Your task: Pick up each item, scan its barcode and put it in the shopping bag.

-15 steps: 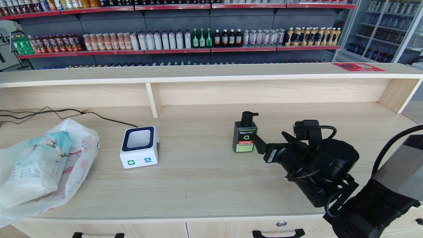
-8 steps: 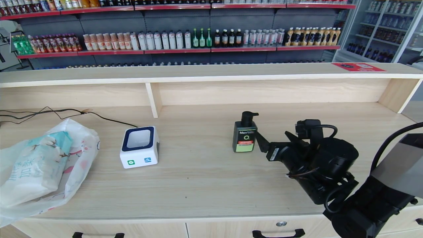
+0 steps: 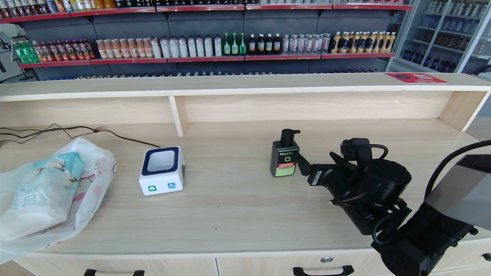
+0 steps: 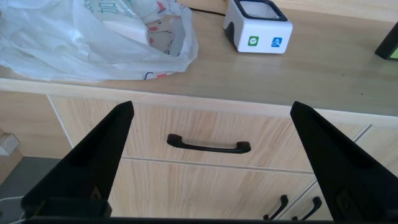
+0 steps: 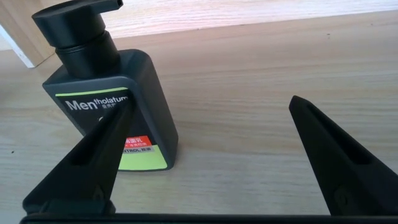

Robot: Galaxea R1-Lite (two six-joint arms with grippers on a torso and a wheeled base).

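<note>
A dark pump bottle [image 3: 284, 155] with a green label stands upright on the wooden counter [image 3: 238, 207]. My right gripper [image 3: 317, 161] is open just to its right, at about label height, and one fingertip is close to the bottle's side. In the right wrist view the bottle [image 5: 124, 81] is partly behind one finger, off to one side of the open gripper [image 5: 211, 149]. A white shopping bag [image 3: 50, 191] lies at the counter's left with a tissue pack [image 3: 42, 188] inside. The white scanner [image 3: 161, 170] sits between bag and bottle. My left gripper [image 4: 211, 155] hangs open below the counter's front edge.
A black cable [image 3: 76, 132] runs from the scanner to the left along the back. A raised shelf with a divider [image 3: 177, 115] borders the counter's far side. Drawers with black handles [image 4: 208, 146] lie under the front edge. Shelves of drinks stand behind.
The right arm has shifted slightly toward the far side, and its gripper stays open beside the bottle. The bottle has turned slightly; bag and scanner have not moved.
</note>
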